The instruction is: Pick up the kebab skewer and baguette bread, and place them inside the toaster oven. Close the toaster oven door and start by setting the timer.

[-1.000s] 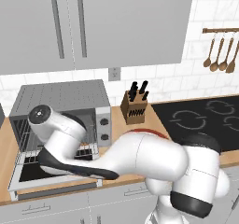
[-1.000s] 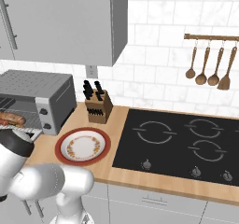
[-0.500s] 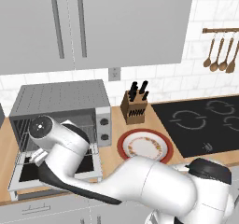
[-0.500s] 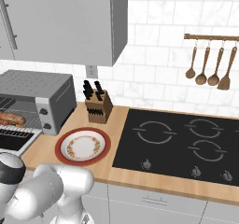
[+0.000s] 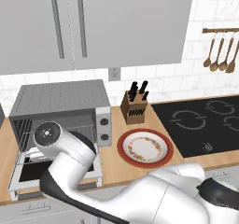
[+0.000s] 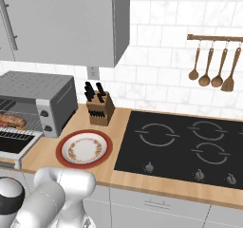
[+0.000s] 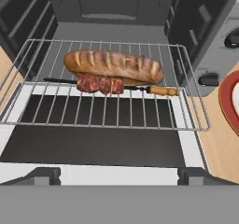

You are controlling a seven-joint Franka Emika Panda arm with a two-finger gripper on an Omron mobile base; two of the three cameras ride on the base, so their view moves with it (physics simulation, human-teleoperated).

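Kitchen counter (image 5: 112,160), wood top, white tile wall behind; toaster oven (image 5: 60,101) sits at the counter's left end w/ knife block (image 5: 134,107), plate (image 5: 144,147) and black cooktop (image 5: 200,122) to its right.

Both food items are already in: hand view shows baguette bread (image 7: 113,65) lying across the pulled-out wire rack (image 7: 105,104), long axis 9-to-3 o'clock, and kebab skewer (image 7: 112,86) just in front of it at its 6 o'clock side, parallel and touching or nearly so, wooden handle end toward 3 o'clock.

Toaster oven door (image 7: 93,146) hangs dropped flat, dark glass facing up, betw. the rack and the gripper (image 7: 119,176). Fingers stand spread wide, empty, tips low at 6 o'clock of the hand view.

Key relation for the next move, by my read: door's free edge w/ the bar handle lies nearest the fingers, running 9-to-3, hinge farther off at 12. So fingers would need to get under or onto that near edge and swing it up toward 12. Rack likely must slide back in first, else door may foul it. Timer knobs (image 7: 231,38) sit at approx 2 o'clock.
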